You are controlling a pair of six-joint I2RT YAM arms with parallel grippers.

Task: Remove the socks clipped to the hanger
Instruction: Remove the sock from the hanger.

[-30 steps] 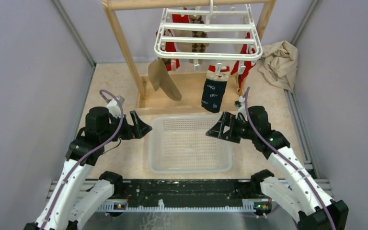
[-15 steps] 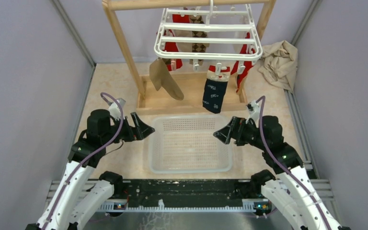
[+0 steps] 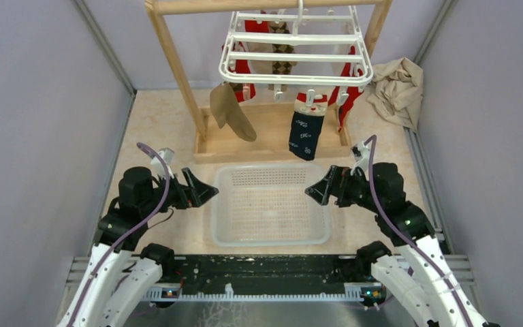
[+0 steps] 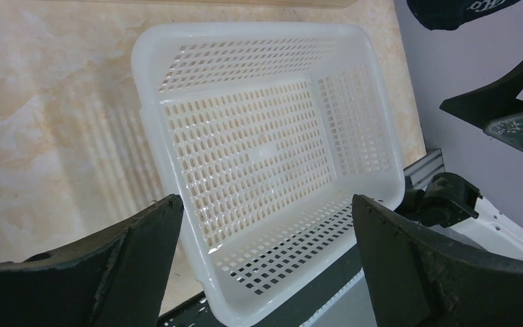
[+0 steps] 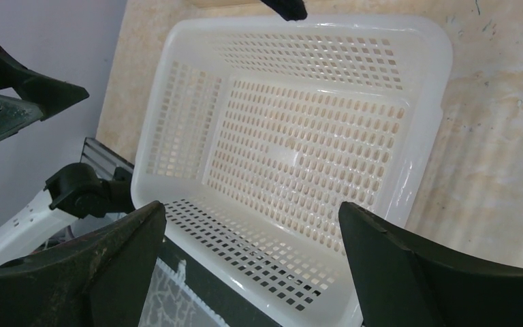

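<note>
The white hanger [image 3: 293, 39] hangs by its hook from the wooden frame at the back. Clipped to it are a tan sock [image 3: 231, 112], a navy sock [image 3: 304, 129], red socks [image 3: 244, 68] [image 3: 349, 87] and a patterned sock [image 3: 282, 67]. The navy sock's toe shows at the top edge of the left wrist view [image 4: 449, 10] and the right wrist view [image 5: 286, 7]. My left gripper [image 3: 203, 185] [image 4: 265, 201] is open beside the basket's left edge. My right gripper [image 3: 317, 184] [image 5: 252, 206] is open by its right edge. Both are about level with the sock toes and hold nothing.
A white perforated basket [image 3: 270, 240] [image 4: 143, 88] [image 5: 442, 68] sits on the table between the grippers, in front of the wooden frame [image 3: 177, 61]. A crumpled beige cloth [image 3: 395, 88] lies at the back right corner. Grey walls close both sides.
The right arm has risen a little and shifted slightly right. The left arm has sunk slightly nearer. Both grippers stay open.
</note>
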